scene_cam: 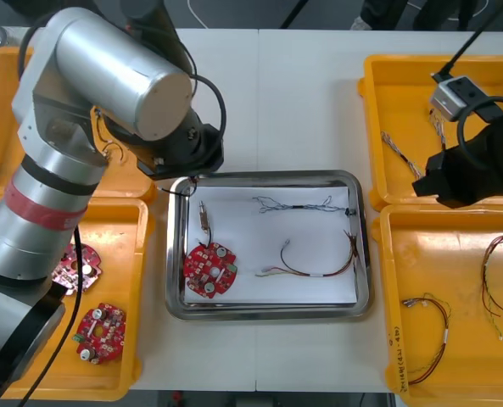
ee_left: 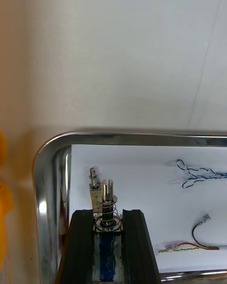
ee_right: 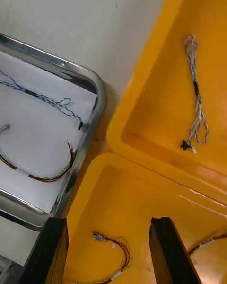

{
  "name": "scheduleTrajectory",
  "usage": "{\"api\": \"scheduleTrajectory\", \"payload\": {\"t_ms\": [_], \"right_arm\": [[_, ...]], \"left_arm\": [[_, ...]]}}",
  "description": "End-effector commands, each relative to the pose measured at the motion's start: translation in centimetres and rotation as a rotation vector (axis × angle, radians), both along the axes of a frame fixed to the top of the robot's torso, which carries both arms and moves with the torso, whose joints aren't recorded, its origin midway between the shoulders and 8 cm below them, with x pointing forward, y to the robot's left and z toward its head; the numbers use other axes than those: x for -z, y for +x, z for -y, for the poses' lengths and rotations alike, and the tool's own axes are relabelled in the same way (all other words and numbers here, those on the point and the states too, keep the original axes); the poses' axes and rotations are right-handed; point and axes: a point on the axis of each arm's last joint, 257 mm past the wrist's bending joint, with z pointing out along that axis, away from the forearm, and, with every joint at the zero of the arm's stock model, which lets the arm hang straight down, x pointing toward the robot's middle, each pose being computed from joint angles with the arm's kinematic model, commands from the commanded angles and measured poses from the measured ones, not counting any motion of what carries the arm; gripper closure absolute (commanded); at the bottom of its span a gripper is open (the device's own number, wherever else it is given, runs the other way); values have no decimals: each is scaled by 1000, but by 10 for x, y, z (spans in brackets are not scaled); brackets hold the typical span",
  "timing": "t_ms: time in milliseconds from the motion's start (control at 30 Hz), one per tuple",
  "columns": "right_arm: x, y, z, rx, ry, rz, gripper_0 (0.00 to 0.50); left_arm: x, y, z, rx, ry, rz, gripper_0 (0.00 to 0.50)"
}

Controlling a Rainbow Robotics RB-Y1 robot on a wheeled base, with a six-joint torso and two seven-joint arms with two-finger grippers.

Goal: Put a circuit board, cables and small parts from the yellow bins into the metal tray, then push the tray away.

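The metal tray [scene_cam: 268, 177] is sitting in the middle of the surface [scene_cam: 302, 93] between the yellow bins [scene_cam: 404, 85]. It is white inside and is holding 1 red circuit board [scene_cam: 209, 268], a blue and white cable [scene_cam: 302, 203], a red and yellow cable [scene_cam: 315, 267] and a small metal part [scene_cam: 204, 219]. Small writing is running along the rim of the near right bin [scene_cam: 446, 263], too small to read. The left hand [ee_left: 108, 212] is hovering over the tray's far left corner, its 2 fingers closed on a spring-wound metal part [ee_left: 109, 203] and gripping it. The right hand [ee_right: 108, 220] is hanging over the far right bin, fingers standing wide apart with nothing between them.
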Motion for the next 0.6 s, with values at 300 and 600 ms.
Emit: {"api": "scheduleTrajectory", "payload": {"t_ms": [300, 600], "right_arm": [[-4, -26, 79, 204, 17, 18, 0], [5, -39, 109, 321, 47, -1, 0]], "left_arm": [[51, 5, 44, 105, 46, -3, 499], [76, 1, 51, 110, 60, -33, 499]]}}
